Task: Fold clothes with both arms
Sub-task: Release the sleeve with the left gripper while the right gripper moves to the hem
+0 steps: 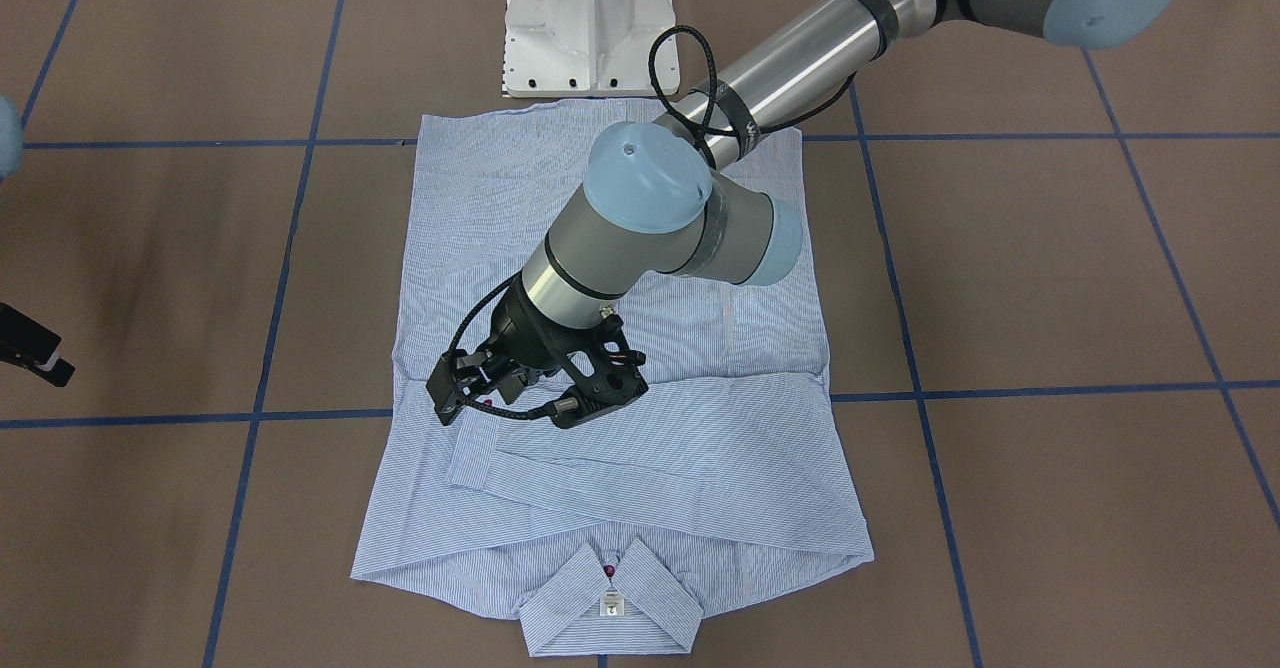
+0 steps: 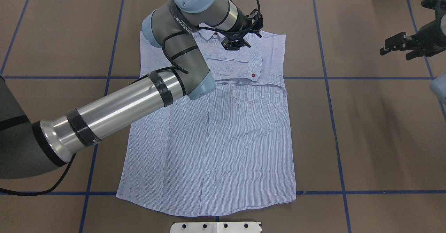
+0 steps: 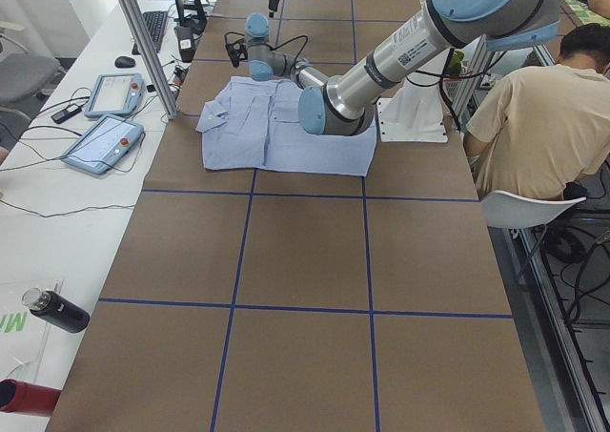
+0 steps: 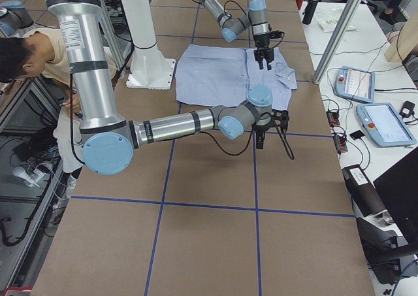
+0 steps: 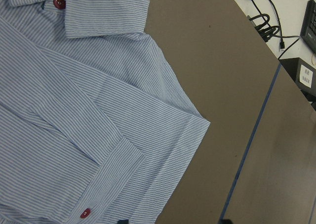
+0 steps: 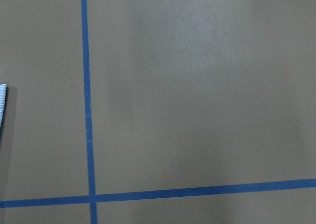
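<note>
Front-facing view: a light blue-and-white finely striped button-up shirt lies flat on the brown table with blue tape lines. Its hem is just beside the white metal pedestal base and its collar is at the end farthest from that base. Both sleeves are folded across the chest. The black left gripper hovers over the crossed sleeves, jaws spread, holding nothing. Overhead view: the shirt stretches away from the pedestal base. The left gripper hangs above the folded sleeves near the collar, far from the base. The black right gripper sits well apart from the shirt, its prongs parted and empty. Left side view: the shirt lies next to the base. Right side view: the right gripper points down at bare table, off the edge of the shirt. Left wrist view: shirt cloth with a buttoned cuff lies below. Right wrist view: only a sliver of shirt shows.
</note>
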### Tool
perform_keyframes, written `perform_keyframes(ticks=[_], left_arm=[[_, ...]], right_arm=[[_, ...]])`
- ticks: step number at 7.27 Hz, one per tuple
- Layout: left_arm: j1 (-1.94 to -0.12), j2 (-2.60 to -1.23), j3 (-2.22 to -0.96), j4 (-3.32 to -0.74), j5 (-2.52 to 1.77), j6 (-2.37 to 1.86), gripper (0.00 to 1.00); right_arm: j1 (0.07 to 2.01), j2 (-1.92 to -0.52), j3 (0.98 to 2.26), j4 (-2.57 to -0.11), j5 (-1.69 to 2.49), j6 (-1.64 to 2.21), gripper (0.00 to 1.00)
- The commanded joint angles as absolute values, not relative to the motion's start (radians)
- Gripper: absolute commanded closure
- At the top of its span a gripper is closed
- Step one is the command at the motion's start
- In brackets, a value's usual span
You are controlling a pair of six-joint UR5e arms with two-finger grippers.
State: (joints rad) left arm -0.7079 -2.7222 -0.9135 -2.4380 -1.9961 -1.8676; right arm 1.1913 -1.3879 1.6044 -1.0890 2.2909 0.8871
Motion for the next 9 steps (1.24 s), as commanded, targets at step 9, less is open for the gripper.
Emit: perform_keyframes(ticks=[9], left_arm=[[-0.853, -2.097, -1.605, -2.388, -2.200, -1.523, 0.25]], right_arm=[[0.107, -1.557, 2.253, -1.336, 1.388, 2.228, 0.04]])
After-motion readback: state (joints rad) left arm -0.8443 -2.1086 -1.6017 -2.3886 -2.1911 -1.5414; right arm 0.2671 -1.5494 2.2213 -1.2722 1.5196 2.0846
